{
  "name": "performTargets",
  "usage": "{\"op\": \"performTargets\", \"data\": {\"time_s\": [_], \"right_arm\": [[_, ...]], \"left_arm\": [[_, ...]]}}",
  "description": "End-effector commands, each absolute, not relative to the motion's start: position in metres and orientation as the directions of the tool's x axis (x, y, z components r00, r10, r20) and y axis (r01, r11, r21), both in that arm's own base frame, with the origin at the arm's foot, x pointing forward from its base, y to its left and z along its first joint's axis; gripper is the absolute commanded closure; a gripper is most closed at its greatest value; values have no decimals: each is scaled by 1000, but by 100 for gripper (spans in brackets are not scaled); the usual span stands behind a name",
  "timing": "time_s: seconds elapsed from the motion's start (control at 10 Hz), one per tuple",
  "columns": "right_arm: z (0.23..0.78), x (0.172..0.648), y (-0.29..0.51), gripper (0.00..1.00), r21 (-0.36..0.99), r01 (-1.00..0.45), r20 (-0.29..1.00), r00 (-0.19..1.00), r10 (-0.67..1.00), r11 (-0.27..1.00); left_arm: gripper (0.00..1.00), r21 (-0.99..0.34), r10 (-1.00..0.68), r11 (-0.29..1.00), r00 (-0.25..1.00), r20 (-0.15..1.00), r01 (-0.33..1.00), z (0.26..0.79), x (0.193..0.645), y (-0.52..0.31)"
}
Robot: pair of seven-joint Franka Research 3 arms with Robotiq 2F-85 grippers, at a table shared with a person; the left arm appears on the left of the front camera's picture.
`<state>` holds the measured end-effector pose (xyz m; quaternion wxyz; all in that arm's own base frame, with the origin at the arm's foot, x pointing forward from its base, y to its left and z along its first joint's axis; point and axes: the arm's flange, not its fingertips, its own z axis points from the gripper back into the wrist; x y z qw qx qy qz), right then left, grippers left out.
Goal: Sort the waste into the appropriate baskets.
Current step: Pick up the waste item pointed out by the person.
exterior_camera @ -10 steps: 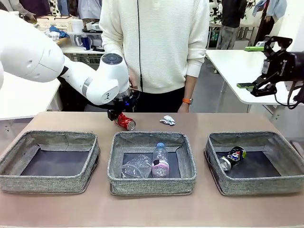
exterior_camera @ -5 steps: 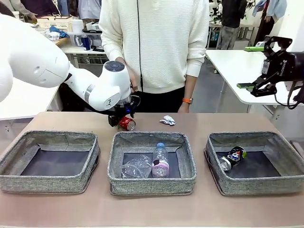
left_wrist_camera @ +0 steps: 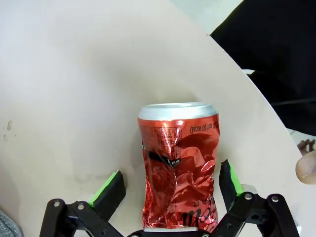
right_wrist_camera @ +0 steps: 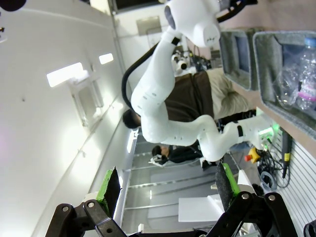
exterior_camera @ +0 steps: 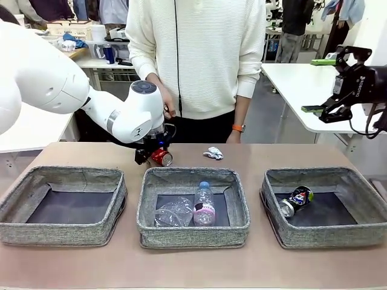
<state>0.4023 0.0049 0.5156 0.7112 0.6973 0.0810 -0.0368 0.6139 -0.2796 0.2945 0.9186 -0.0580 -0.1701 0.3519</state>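
Note:
A crushed red can (exterior_camera: 162,157) (left_wrist_camera: 178,168) lies on the table behind the middle basket (exterior_camera: 193,234). My left gripper (exterior_camera: 152,157) (left_wrist_camera: 170,178) is down at it, open, with one green pad on each side of the can and a gap to both. The middle basket holds a clear label-less bottle (exterior_camera: 174,212) and a bottle with a pink label and blue cap (exterior_camera: 204,206). A dark blue can (exterior_camera: 297,199) lies in the right basket (exterior_camera: 329,239). The left basket (exterior_camera: 60,233) has nothing in it. A small white paper wad (exterior_camera: 213,153) sits on the table right of the red can. My right gripper (exterior_camera: 315,84) (right_wrist_camera: 167,180) hangs open, high at the right, holding nothing.
A person in a white sweater (exterior_camera: 199,54) stands at the table's far edge, one hand (exterior_camera: 167,109) just above my left wrist. A fingertip (left_wrist_camera: 306,167) shows past the table edge in the left wrist view. Bare table runs in front of the baskets.
My left wrist has shifted a little to the left and lower around the red can. The can has not moved. The right arm is still.

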Motion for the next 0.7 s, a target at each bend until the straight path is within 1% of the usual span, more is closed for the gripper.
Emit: {"op": "performTargets", "data": {"time_s": [0.0,0.1,0.2,0.3,0.4,0.5,0.6], "right_arm": [[519,402,4,0,983,179,-181,982,61,38],[519,402,4,0,983,179,-181,982,61,38],[519,402,4,0,983,179,-181,982,61,38],[519,402,4,0,983,179,-181,982,61,38],[519,402,4,0,983,179,-181,982,61,38],[519,402,4,0,983,179,-181,982,61,38],[519,402,4,0,983,179,-181,982,61,38]], "left_arm": [[0,-209,675,737,692,254,-642,297,610,-276],[0,-196,672,740,696,253,-643,300,610,-277],[25,-183,667,745,705,243,-641,303,610,-277],[50,-157,660,749,706,256,-643,306,611,-276],[85,-140,655,752,708,265,-644,311,610,-276],[100,-132,653,753,706,274,-645,313,610,-276],[100,-128,652,754,710,264,-645,314,611,-275]]}}
